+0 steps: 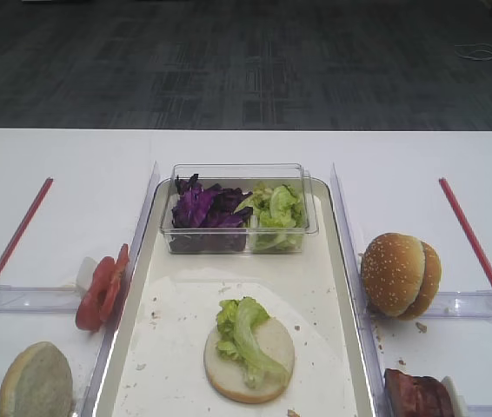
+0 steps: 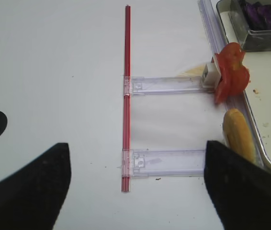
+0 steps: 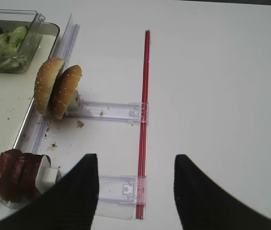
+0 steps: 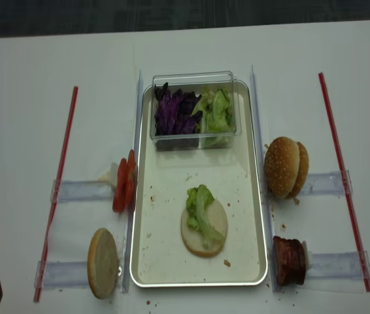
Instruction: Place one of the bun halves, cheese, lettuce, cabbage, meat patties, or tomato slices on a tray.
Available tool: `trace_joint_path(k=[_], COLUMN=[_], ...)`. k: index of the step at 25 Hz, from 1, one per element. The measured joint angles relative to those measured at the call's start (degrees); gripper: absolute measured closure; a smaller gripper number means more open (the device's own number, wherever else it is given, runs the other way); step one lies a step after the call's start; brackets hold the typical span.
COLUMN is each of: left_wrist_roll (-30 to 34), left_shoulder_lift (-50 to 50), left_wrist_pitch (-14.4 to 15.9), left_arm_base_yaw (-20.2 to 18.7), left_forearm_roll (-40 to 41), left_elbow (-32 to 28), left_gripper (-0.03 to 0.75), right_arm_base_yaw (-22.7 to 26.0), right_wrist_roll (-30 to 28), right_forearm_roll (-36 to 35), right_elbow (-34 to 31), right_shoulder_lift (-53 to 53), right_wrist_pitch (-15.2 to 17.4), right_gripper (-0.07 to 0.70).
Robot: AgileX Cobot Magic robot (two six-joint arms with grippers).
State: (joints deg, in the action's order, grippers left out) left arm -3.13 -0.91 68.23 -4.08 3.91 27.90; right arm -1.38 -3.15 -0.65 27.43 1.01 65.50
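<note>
On the cream tray lies a flat bun half with a lettuce leaf on top. At the tray's far end, a clear tub holds purple cabbage and more lettuce. Tomato slices and a bun half stand on edge left of the tray. Two sesame bun halves and meat patties stand on its right. My left gripper is open over bare table. My right gripper is also open and empty, just right of the patties. No cheese is clearly visible.
Red strips run along both sides of the table, joined to clear plastic holders. Clear side walls flank the tray. Crumbs lie on the tray and beside the buns.
</note>
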Motion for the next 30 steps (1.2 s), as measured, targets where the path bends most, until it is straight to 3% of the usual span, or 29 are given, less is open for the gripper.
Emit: trace_joint_path(k=[30], left_wrist_roll=[0.0], left_shoulder_lift=[0.0], left_wrist_pitch=[0.0], left_arm_base_yaw=[0.0], left_forearm_roll=[0.0], left_elbow=[0.0], left_gripper=[0.177], right_arm_base_yaw=[0.0], right_wrist_roll=[0.2], right_forearm_roll=[0.0], right_elbow=[-0.1], right_shoulder_lift=[0.0], right_wrist_pitch=[-0.3], right_gripper=[0.277])
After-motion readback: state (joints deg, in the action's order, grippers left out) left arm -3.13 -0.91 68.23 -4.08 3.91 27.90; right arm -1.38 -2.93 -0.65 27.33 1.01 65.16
